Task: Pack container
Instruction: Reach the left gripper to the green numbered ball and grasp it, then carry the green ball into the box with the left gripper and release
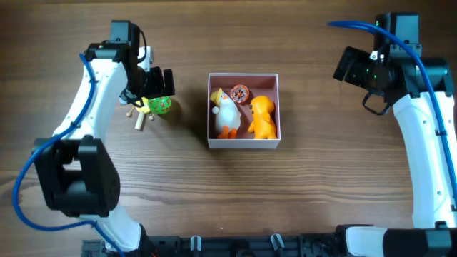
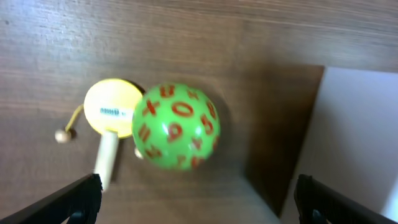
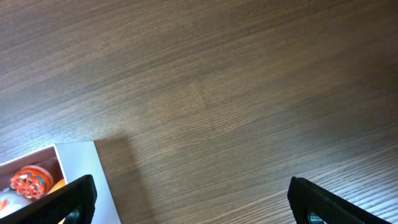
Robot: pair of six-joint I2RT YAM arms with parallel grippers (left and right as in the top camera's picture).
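- Overhead: you had the container (image 1: 243, 143) mid-surface (image 1: 321, 200), holding a white bird toy (image 1: 224, 113), an orange figure (image 1: 262, 118) and what looked like a small red disc (image 1: 240, 93).
- Left wrist: your left fingers (image 2: 74, 200) were spread wide, gripping nothing, over a green numbered ball (image 2: 176, 126) beside a yellow drum toy (image 2: 111, 107).
- Right wrist: your right fingers (image 3: 62, 202) hung released over the surface, near the container's corner.
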